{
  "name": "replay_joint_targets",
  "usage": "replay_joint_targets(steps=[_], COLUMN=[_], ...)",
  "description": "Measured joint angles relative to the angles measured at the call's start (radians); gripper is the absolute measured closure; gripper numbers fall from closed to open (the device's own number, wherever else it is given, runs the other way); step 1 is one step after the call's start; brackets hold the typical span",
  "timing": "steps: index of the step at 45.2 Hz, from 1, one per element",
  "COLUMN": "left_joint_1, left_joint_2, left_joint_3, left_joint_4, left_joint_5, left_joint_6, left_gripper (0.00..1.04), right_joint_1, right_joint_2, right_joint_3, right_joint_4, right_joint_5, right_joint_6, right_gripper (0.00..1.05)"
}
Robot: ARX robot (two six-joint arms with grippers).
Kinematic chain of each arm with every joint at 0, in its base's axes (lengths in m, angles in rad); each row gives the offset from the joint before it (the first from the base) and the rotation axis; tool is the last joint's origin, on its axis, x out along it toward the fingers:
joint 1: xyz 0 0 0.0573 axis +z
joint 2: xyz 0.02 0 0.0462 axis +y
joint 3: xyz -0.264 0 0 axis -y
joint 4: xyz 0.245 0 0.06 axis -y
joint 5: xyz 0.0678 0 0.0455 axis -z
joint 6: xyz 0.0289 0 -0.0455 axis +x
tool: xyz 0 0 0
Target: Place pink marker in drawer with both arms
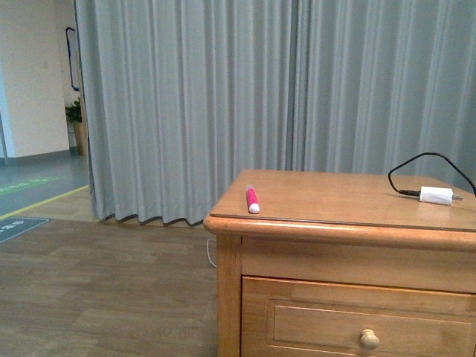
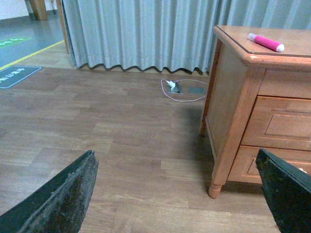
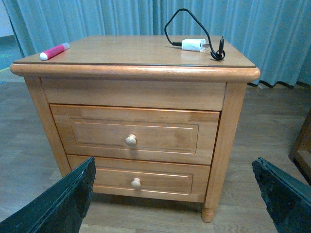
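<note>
Marker [image 1: 252,199] lies on the cabinet [image 1: 335,195] near its front left corner — untouched. The drawer [image 3: 133,133] is shut; left gripper [image 2: 175,154] and right gripper [image 3: 172,162] gape wide, empty. You're seemingly at the start: one arm must pull the knob [image 3: 130,140] first.

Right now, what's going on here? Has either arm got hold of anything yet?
Nothing is being handled yet. The pink marker lies on the cabinet top near its front left corner, with a white plug and black cable toward the other side. The upper drawer is fully shut. The left tool and right tool are both open and empty, short of the cabinet, so the job has not started.
</note>
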State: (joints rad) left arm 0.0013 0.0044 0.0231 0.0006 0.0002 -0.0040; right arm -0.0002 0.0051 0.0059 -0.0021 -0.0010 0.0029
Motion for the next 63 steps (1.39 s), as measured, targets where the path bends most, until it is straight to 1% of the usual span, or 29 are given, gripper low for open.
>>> replay_joint_targets(steps=[13,14,16,18,20,23,27,30,34,38,44,51,58,63], left_joint_1=[0.0,0.0,0.0,0.0,0.0,0.0,0.0,0.0,0.0,0.0,0.0,0.0,0.0,0.0], left_joint_2=[0.0,0.0,0.0,0.0,0.0,0.0,0.0,0.0,0.0,0.0,0.0,0.0,0.0,0.0], left_joint_3=[0.0,0.0,0.0,0.0,0.0,0.0,0.0,0.0,0.0,0.0,0.0,0.0,0.0,0.0], left_joint_4=[0.0,0.0,0.0,0.0,0.0,0.0,0.0,0.0,0.0,0.0,0.0,0.0,0.0,0.0], left_joint_5=[0.0,0.0,0.0,0.0,0.0,0.0,0.0,0.0,0.0,0.0,0.0,0.0,0.0,0.0], left_joint_6=[0.0,0.0,0.0,0.0,0.0,0.0,0.0,0.0,0.0,0.0,0.0,0.0,0.0,0.0], left_gripper=[0.06,0.06,0.06,0.06,0.06,0.06,0.06,0.06,0.06,0.06,0.06,0.06,0.06,0.06], right_joint_1=[0.0,-0.006,-0.014,-0.002,0.027,0.093,0.144,0.186,0.211,0.227,0.246,0.28,0.278,0.261], right_joint_2=[0.0,0.015,0.101,0.206,0.307,0.468,0.623,0.811,1.017,1.286,1.59,1.83,1.979,2.079], right_joint_3=[0.0,0.011,0.068,0.092,0.108,0.145,0.18,0.223,0.277,0.379,0.541,0.719,0.834,0.91], right_joint_4=[0.0,-0.034,-0.165,-0.177,-0.121,-0.003,0.121,0.261,0.386,0.508,0.583,0.618,0.651,0.666], right_joint_5=[0.0,-0.029,-0.099,-0.109,-0.096,-0.077,-0.061,-0.023,-0.006,0.028,0.082,0.151,0.199,0.243], right_joint_6=[0.0,0.013,0.045,0.06,0.062,0.065,0.066,0.062,0.064,0.065,0.075,0.095,0.126,0.151], right_gripper=[0.08,0.08,0.08,0.08,0.08,0.08,0.08,0.08,0.08,0.08,0.08,0.08,0.08,0.08])
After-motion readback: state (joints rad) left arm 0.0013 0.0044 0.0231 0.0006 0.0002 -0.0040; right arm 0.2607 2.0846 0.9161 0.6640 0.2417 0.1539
